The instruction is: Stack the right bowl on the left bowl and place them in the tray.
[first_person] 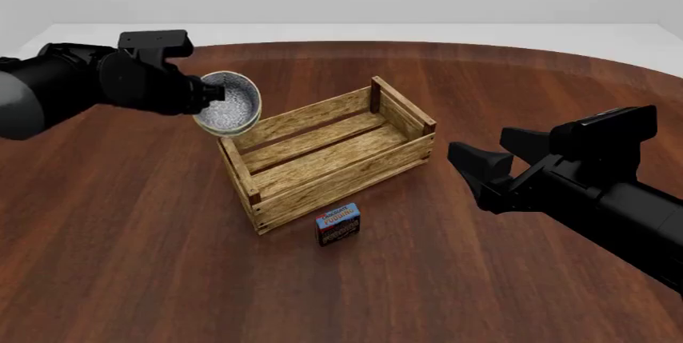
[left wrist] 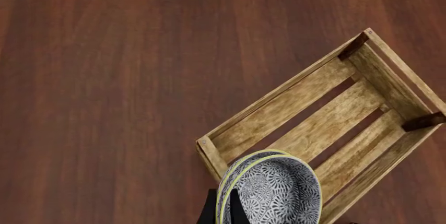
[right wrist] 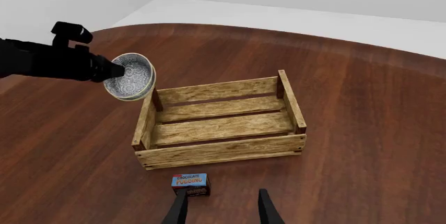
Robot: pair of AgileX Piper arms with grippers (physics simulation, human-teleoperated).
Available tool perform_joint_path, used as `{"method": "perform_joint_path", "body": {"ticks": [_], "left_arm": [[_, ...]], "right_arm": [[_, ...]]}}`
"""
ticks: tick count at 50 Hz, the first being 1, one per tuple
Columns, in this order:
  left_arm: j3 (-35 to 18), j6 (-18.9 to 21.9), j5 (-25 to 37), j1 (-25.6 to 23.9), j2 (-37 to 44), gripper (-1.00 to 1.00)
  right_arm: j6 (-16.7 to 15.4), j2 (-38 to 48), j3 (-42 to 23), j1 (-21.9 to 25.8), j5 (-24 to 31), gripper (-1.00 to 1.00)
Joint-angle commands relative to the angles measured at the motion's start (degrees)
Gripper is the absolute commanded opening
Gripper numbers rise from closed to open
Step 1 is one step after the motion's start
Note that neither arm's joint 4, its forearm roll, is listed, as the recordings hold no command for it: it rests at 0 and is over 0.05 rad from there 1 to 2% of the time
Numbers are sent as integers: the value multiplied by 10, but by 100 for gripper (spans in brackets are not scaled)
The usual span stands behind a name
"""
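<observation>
My left gripper (left wrist: 220, 212) is shut on the rim of two nested speckled blue-grey bowls, tilted on their side. The inner bowl (left wrist: 279, 192) sits inside the outer bowl, of which only the rim (left wrist: 225, 185) shows. In the front view the bowls (first_person: 227, 107) hang in the left gripper (first_person: 198, 95) just above the left end of the light-wood slatted tray (first_person: 341, 187). The tray (left wrist: 306, 98) holds nothing. My right gripper (first_person: 485, 169) is open and empty, right of the tray. The right wrist view shows its fingers (right wrist: 267, 208), the tray (right wrist: 223, 151) and the bowls (right wrist: 130, 82).
A small blue-and-red pudding carton (first_person: 338, 225) stands on the table just in front of the tray, also in the right wrist view (right wrist: 190, 183). The dark wooden table (first_person: 128, 263) has a curved far edge.
</observation>
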Motion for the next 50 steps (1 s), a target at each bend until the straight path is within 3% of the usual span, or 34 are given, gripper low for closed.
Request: {"method": "perform_joint_path", "body": {"ticks": [1, 50], "left_arm": [[-19, -29, -12, -25, 5, -100], [-106, -64, -25, -100, 124, -100]], "right_arm": [[0, 0, 0, 0, 0, 100], [0, 0, 0, 0, 0, 100]]}}
